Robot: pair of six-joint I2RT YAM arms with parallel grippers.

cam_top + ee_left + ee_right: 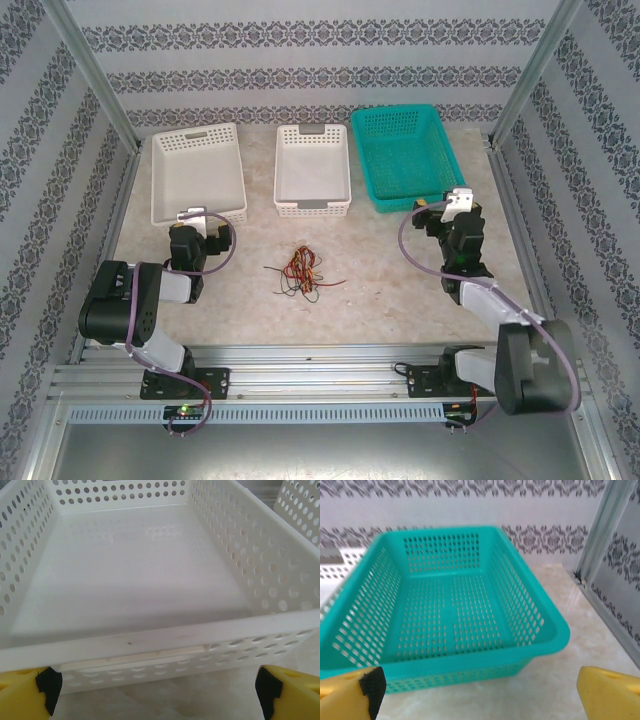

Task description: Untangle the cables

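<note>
Cables point(300, 271) sit in one knotted clump; my left claw point(156, 692) and right claw point(479, 692) gape wide, empty. I'd pinch one stray red end, then pull gently outward.

Top view: tangle of thin red, yellow and dark cables point(300, 272) too small to count strands or trace crossings. Left wrist view: white perforated plastic basket point(150, 635) cut off at top, L and R edges; left yellow fingertips point(20, 692) cropped at bottom corners. Right wrist view: teal plastic mesh basket point(540, 630) near-L corner cut by frame edge; right yellow fingertips point(610, 692) cropped likewise; second white perforated basket point(335, 570) at L edge mostly out of frame.
</note>
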